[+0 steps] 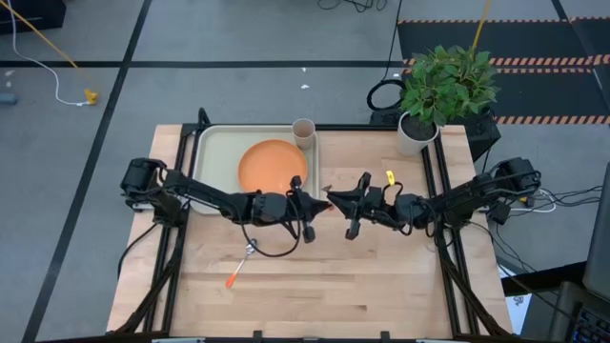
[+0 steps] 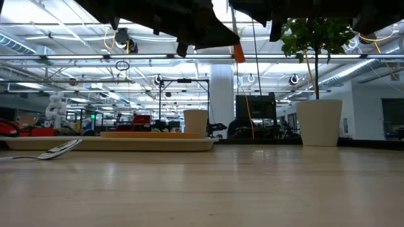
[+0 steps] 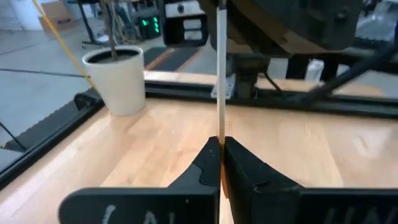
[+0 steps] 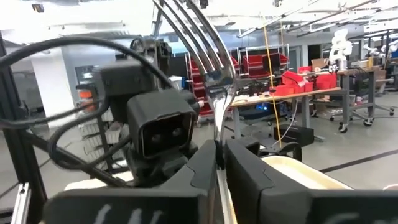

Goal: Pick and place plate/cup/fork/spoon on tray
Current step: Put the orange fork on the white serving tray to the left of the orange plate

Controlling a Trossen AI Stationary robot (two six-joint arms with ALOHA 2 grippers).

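Note:
The fork is held in the air between my two grippers over the middle of the table. Its silver tines point(image 4: 205, 43) show in the right wrist view, and an orange piece of its handle point(image 2: 238, 53) shows below the grippers in the low view. My left gripper point(image 1: 312, 203) and right gripper point(image 1: 338, 202) meet tip to tip, both shut on the fork. The orange plate point(image 1: 272, 164) lies flat in the tray point(image 1: 214, 152). The tan cup point(image 1: 303, 131) stands upright at the tray's far right corner. The spoon point(image 1: 243, 264) lies on the table near the left arm. My left gripper point(image 3: 221, 155) pinches the fork between its two fingers where a bit of orange handle point(image 3: 222, 177) shows. The thin shaft point(image 3: 220, 74) runs on past the fingertips, seen edge-on. The fork is clear of the table. My right gripper point(image 4: 219, 152) pinches the fork's metal neck point(image 4: 219, 127) between its two fingers, just behind the tines. The tines stand beyond the fingertips, pointing up. The fork is clear of the table.
A white pot with a green plant point(image 1: 416, 133) stands at the table's far right corner. Bare wood lies along the table's near side point(image 1: 381, 286). The spoon also shows at the left in the low view point(image 2: 60, 149).

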